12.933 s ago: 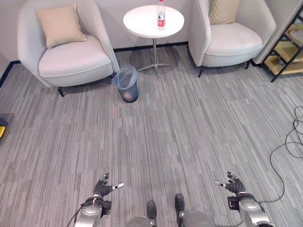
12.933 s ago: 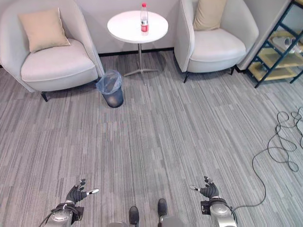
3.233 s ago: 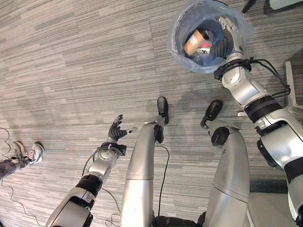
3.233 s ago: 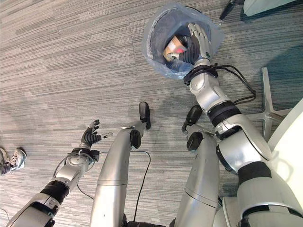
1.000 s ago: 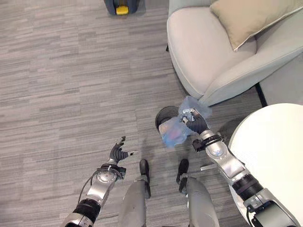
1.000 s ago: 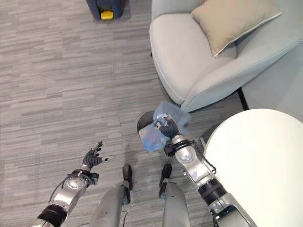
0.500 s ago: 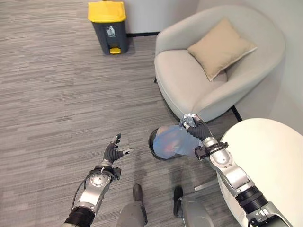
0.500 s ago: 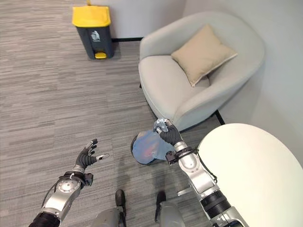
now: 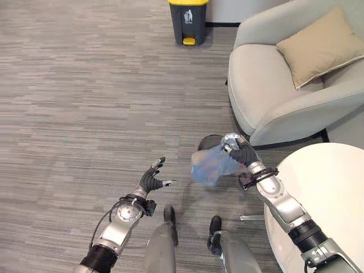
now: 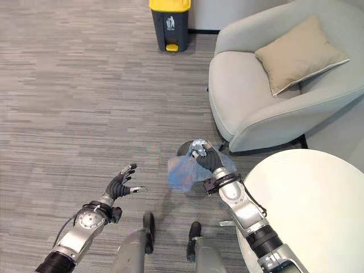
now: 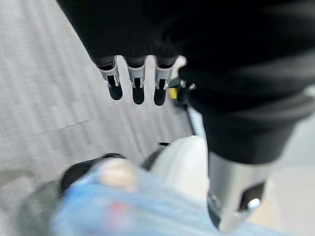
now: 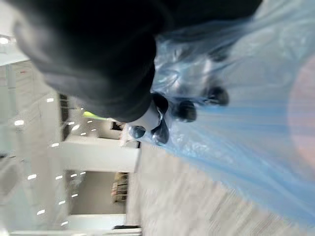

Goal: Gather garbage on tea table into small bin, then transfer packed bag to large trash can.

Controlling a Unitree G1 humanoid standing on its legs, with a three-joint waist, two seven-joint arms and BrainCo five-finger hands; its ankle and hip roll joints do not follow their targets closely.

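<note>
— Status, left to right?
— Left hand [image 9: 151, 181] spread, empty. Blue bag [image 9: 211, 165] lifted clear of small bin [image 9: 209, 140], neck clenched in right hand [image 10: 206, 159]. Packed, ready to carry.
— Contents?
— Probably something pinkish inside. Yellow-lidded trash can [image 9: 188, 20] far off, well apart.

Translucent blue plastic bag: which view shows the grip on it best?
The right eye view: the right hand is curled around the gathered neck of the translucent blue plastic bag, which hangs over the small dark bin. The left eye view shows the same. The right wrist view shows fingertips on the plastic up close; the left wrist view shows a blur.
</note>
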